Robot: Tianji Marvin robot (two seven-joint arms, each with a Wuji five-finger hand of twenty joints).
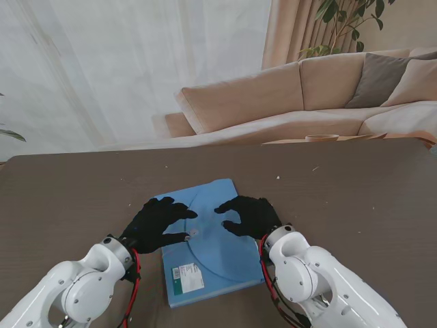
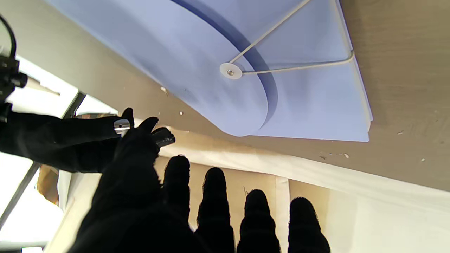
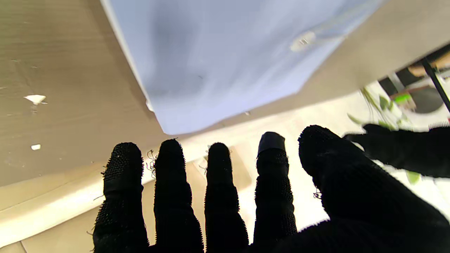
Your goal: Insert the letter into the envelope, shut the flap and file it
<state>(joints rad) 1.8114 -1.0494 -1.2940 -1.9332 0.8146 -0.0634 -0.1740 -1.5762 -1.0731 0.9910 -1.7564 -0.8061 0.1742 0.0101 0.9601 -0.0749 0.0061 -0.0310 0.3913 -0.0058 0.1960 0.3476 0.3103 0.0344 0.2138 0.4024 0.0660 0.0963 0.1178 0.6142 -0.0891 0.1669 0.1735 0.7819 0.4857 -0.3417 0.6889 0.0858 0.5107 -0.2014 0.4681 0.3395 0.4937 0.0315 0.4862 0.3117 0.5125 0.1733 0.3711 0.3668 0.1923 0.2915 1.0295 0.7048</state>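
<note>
Stand view: black-gloved left hand [image 1: 157, 224] and black-gloved right hand [image 1: 247, 215], fingers spread, holding nothing, over flat light-blue plastic envelope [image 1: 213, 273]. Rounded flap [image 2: 197, 66] closed; white string button [image 2: 230, 70] at centre. Brown wooden table [image 1: 355, 198] beneath; white label [image 1: 187, 277] at 7 o'clock.

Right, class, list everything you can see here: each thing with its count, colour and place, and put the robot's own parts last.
Envelope: one, light blue, flat on the table between the hands, rounded flap down.
Button and string: one white disc with white string, on the envelope.
Label: one, white, envelope's near left corner.
Table: one, dark brown.
Sofa: one, beige, beyond the table.
Left robot hand: one, black glove, fingers spread over the envelope.
Right robot hand: one, black glove, fingers spread over the envelope.
</note>
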